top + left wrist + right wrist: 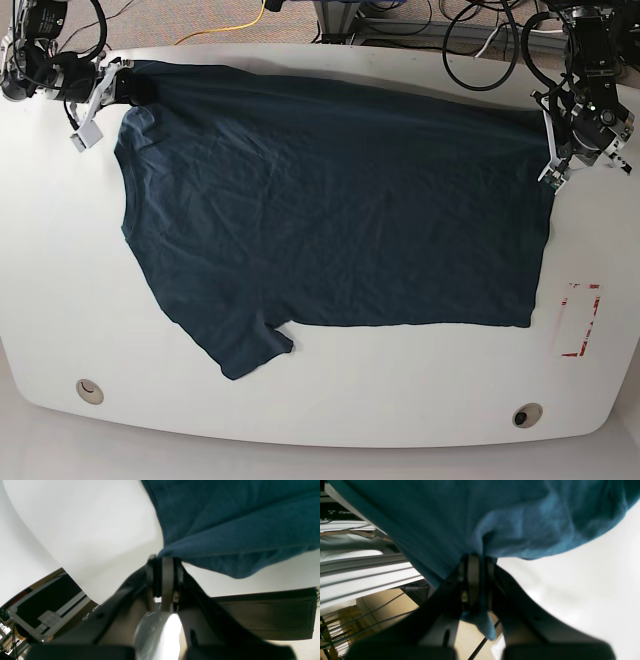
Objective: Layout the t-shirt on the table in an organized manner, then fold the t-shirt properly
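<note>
The dark navy t-shirt (330, 200) lies spread on the white table (320, 420) with its far side lifted, hem toward the right, one sleeve pointing to the near edge. At the far left corner my right gripper (130, 88) is shut on the shirt's far sleeve. In the right wrist view its jaws (477, 560) pinch a bunch of the blue cloth (470, 510), with a tail of it hanging through them. At the far right, my left gripper (552, 150) is shut on the hem corner. The left wrist view shows that gripper (165, 557) clamped on the shirt's edge (237, 517) well above the table (87, 530).
A red tape rectangle (577, 320) marks the table's right side, beside the hem. Two round grommet holes (90, 390) (526, 414) sit near the front edge. Cables (480, 40) and equipment lie behind the table's far edge.
</note>
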`<state>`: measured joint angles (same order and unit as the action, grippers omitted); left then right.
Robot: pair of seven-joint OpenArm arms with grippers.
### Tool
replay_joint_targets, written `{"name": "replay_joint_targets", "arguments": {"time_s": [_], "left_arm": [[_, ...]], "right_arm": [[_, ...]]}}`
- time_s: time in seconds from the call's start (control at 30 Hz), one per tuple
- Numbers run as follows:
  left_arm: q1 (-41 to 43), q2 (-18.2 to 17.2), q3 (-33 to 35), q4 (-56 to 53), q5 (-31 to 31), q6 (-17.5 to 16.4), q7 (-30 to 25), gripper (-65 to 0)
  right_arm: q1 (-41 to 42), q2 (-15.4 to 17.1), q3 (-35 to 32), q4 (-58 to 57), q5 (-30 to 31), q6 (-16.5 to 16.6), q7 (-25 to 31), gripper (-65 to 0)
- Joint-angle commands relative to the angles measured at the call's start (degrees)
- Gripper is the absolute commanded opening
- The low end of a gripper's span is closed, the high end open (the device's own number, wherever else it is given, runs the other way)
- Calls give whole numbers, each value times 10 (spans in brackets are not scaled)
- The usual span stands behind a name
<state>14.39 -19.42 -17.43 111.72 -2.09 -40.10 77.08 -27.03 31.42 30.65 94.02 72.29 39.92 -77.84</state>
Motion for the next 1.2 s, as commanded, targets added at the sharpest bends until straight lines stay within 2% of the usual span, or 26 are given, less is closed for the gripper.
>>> {"name": "replay_joint_targets", "arguments": {"time_s": [0.0, 0.27, 0.4, 0.57, 0.97, 1.17], "left_arm": [[-7, -11, -5, 7, 15, 1, 5, -650], [-68, -7, -1, -19, 16, 1, -23, -650], [-98, -8, 15, -64, 16, 1, -41, -650], [-139, -10, 31, -127, 16, 1, -62, -650], [-188, -8, 32, -195, 16, 1, -64, -650], [-202, -8, 47, -210, 16, 1, -64, -650]], "right_arm": [[2, 14, 7, 7, 6, 1, 6, -650], [38, 14, 8, 4, 4, 1, 6, -650], [60, 12, 8, 3, -24, 1, 6, -650], [96, -7, 8, -25, -68, 1, 6, -650], [161, -31, 7, -61, -119, 1, 6, -650], [176, -39, 5, -61, -124, 1, 6, -648]]}}
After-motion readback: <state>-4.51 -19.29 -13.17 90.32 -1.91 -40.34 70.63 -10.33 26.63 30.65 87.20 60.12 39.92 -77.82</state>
